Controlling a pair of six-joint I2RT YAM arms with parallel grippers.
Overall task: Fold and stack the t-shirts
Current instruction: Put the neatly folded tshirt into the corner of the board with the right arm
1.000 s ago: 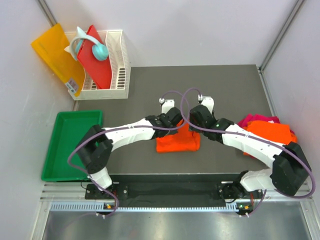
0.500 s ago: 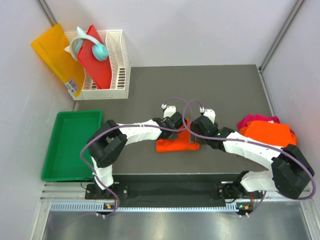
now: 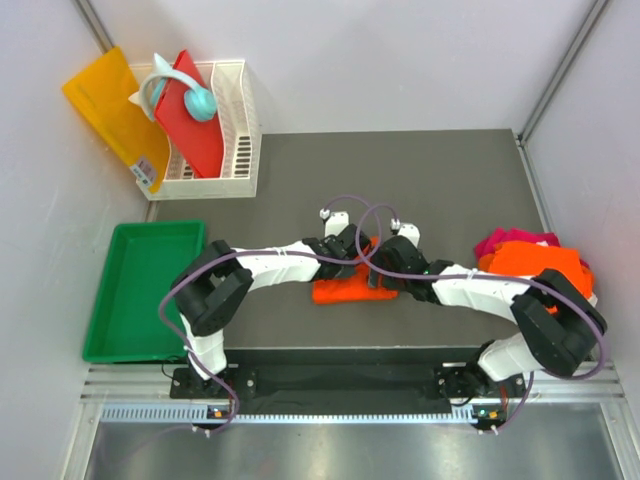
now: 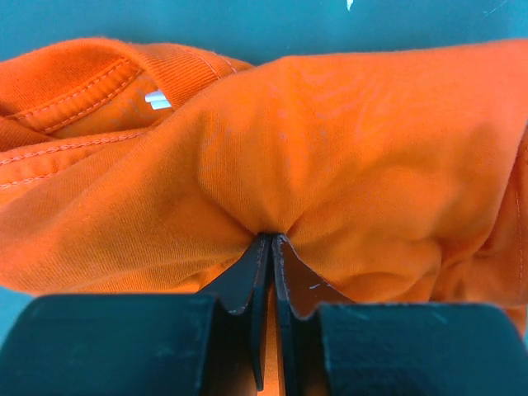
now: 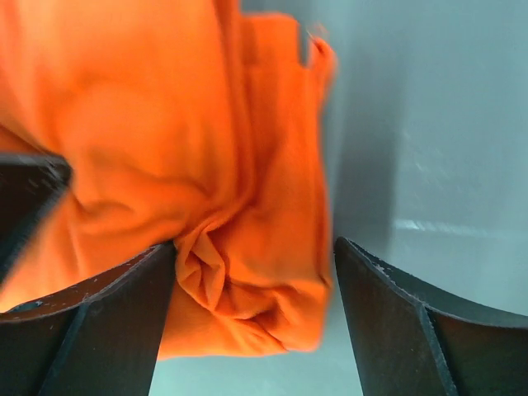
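Note:
A bright orange t-shirt [image 3: 345,292] lies bunched in the middle of the dark table, with both grippers over its far edge. My left gripper [image 3: 349,259] is shut, and its tips [image 4: 271,238] pinch a gathered fold of the orange t-shirt [image 4: 346,148]; the collar and label show at upper left. My right gripper [image 3: 386,270] stands open over the shirt's right end. In the right wrist view its jaws [image 5: 256,246] straddle a crumpled corner of the cloth [image 5: 247,206], which touches the left finger and stays apart from the right one. Another orange t-shirt [image 3: 538,262] lies on a magenta-pink one [image 3: 507,238] at the right edge.
A green tray [image 3: 110,300] sits left of the table. Behind it a white basket [image 3: 238,130] holds a red board [image 3: 190,125] and a teal object [image 3: 190,98]. A yellow-orange sheet [image 3: 105,105] leans on the left wall.
Both grippers have come toward the near edge over the centre shirt. The right jaws have opened wide, the left jaws have closed on the cloth, and the shirt shows as a narrower strip.

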